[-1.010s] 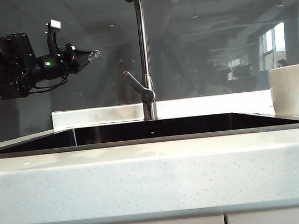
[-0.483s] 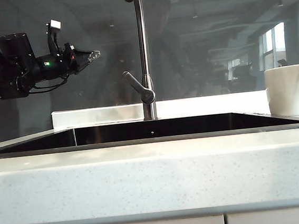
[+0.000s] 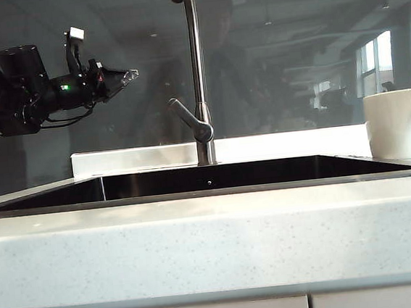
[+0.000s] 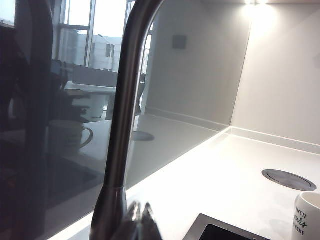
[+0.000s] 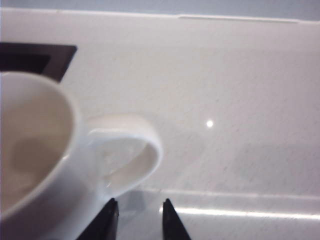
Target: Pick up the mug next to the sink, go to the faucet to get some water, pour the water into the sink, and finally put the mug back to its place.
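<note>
Exterior view: mug (image 3: 401,125) upright on counter (image 3: 214,240), right of sink (image 3: 208,178)
Note handle (image 5: 127,152) facing right gripper (image 5: 138,220), jaws parted, empty; left gripper (image 3: 126,75) closed beside faucet (image 3: 196,67)

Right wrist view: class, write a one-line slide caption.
Open right gripper above the handle of the white mug standing on the counter beside the sink.

My white speckled counter (image 3: 214,240) holds the sunken sink (image 3: 208,179); the mug (image 3: 401,125) stands upright on it beside the sink's right end.
</note>
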You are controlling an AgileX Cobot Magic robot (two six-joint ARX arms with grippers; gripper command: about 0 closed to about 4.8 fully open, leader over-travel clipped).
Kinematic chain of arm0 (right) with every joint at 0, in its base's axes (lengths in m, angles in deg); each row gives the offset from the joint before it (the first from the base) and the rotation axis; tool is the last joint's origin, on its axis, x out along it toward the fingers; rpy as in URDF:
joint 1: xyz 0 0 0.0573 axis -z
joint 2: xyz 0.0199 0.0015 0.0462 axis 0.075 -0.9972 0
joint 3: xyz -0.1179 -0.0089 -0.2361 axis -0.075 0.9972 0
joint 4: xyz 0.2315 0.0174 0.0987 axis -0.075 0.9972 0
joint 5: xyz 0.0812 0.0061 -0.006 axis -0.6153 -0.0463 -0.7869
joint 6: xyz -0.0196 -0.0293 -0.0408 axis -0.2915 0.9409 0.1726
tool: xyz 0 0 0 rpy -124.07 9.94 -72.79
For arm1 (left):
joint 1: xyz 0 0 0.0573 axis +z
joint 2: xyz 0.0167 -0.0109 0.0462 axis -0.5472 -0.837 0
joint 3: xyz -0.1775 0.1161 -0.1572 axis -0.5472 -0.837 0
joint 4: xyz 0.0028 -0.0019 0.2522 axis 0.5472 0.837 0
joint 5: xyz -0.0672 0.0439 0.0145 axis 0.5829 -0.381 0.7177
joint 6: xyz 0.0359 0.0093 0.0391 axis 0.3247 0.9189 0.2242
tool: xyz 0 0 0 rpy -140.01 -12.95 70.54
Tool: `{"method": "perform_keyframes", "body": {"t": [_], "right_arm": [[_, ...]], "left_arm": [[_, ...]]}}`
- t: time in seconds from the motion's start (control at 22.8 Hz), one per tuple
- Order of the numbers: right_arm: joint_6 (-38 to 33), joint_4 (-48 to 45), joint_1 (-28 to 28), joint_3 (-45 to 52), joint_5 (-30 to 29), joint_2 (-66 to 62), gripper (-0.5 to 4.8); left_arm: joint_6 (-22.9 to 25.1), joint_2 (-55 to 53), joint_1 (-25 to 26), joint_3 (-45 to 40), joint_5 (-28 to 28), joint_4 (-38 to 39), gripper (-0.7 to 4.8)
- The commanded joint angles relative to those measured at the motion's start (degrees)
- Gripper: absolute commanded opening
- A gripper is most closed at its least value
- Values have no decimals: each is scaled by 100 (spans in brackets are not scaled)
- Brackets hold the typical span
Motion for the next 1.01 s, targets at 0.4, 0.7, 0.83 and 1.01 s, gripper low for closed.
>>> {"method": "perform_keyframes", "body": {"t": [0.4, 0.7, 0.83, 1.01], "right_arm": [[-166, 1622, -37, 505, -238, 2140, 80], [-470, 2474, -42, 540, -1084, 3530, -6], [-815, 2483, -42, 540, -1250, 3875, -5], [-964, 2441, -83, 538, -1528, 4105, -5]], "left_arm": [[-17, 48, 9, 20, 20, -4, -5], [-15, 46, 9, 9, 20, 214, -5], [-13, 46, 9, 9, 20, 321, -5], [-13, 46, 9, 9, 20, 485, -5]]}}
